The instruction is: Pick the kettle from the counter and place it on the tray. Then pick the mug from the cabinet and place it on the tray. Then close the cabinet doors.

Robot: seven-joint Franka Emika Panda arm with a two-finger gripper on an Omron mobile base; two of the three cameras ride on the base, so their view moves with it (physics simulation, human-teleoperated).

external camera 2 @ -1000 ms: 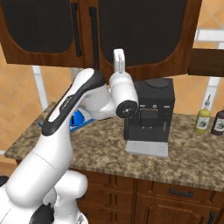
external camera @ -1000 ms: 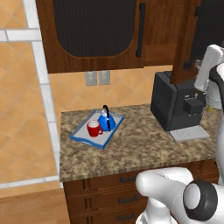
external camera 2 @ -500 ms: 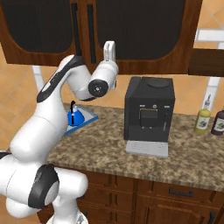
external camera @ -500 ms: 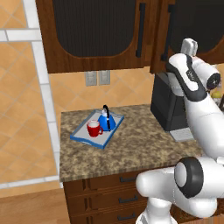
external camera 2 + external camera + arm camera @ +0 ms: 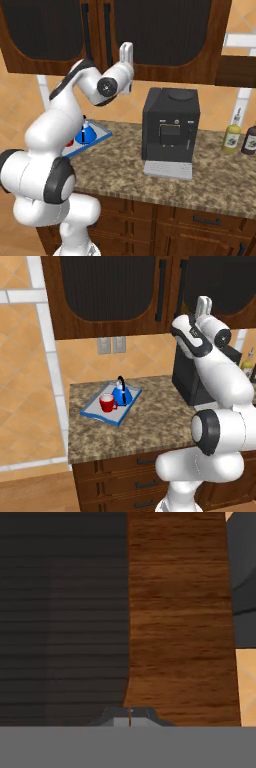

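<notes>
Nearest the cameras, the dark wooden drawers (image 5: pixel 140 483) with black handles sit under the granite counter (image 5: pixel 150 428), and the arm rises over them with nothing in its grasp. On the counter's left part lies the blue-rimmed tray (image 5: pixel 95 412), and both things it should carry are already on it: the red mug (image 5: pixel 106 403) stands toward the near left of the tray and the blue kettle (image 5: pixel 121 394) just beside it, toward the far right. In the right base view the kettle (image 5: pixel 87 133) peeks out from behind the arm. To the right of the tray, well apart from it, stands the black coffee machine (image 5: pixel 171 131), with two bottles (image 5: pixel 239 138) at the far right end of the counter. Higher and farther back, the gripper (image 5: pixel 202 306) points up at the cabinet doors (image 5: pixel 107 291), its fingers pressed together and empty; in the right base view the gripper (image 5: pixel 126 51) sits against the lower part of the doors near the seam between them. The hand view looks at close range onto a ribbed black panel and the wood frame (image 5: pixel 180 617) beside it. Both doors appear flush with the cabinet front, their bar handles (image 5: pixel 160 290) side by side, so I judge the two placements done and the closing finished or at its very last push, though whether the gripper touches the wood I cannot tell.
</notes>
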